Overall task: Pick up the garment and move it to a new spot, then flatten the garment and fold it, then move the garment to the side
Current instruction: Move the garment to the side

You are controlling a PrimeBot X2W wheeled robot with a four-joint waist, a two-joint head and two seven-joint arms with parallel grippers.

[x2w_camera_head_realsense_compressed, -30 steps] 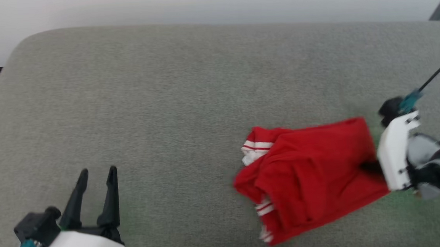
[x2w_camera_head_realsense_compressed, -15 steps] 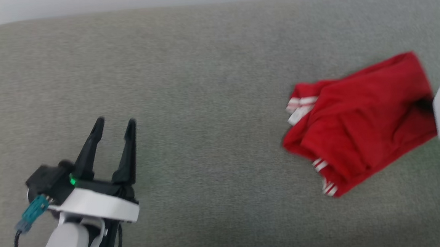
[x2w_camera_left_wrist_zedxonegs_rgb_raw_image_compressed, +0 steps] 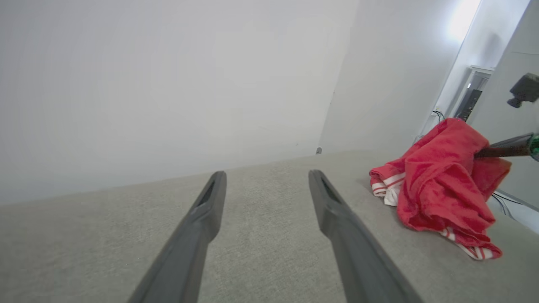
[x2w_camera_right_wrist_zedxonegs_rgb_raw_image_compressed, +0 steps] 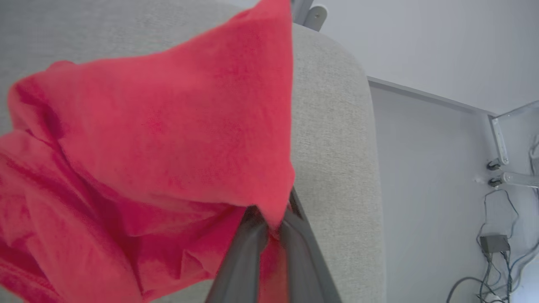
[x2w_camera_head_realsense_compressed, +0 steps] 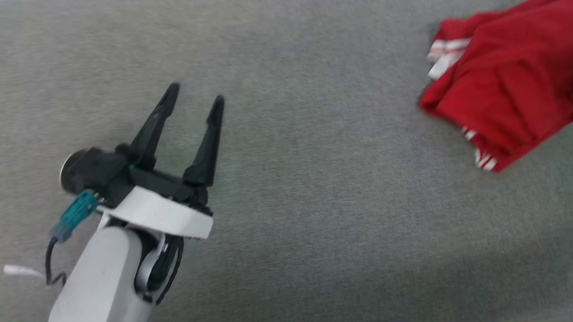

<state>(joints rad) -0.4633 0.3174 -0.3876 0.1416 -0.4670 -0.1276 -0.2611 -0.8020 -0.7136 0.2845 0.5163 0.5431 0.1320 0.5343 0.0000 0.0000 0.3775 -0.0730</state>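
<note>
While the left gripper (x2w_camera_head_realsense_compressed: 197,93) hovers over the grey woven fabric cushion (x2w_camera_head_realsense_compressed: 319,204) with its dark fingers spread and empty, the right gripper (x2w_camera_right_wrist_zedxonegs_rgb_raw_image_compressed: 271,221) is clenched on a fold of the crumpled red jersey shirt with red-and-white striped trim (x2w_camera_head_realsense_compressed: 520,77). The shirt is bunched on the cushion's right side, its pinched end raised.

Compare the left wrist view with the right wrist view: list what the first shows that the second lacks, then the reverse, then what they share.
Left wrist view: the left pincer, open, and red-and-white striped trim. Right wrist view: a small grey box among the cables. Shared: the red garment, bunched, with the right pincer shut on a fold of it, the grey cushion, cables and a pale wall.
</note>
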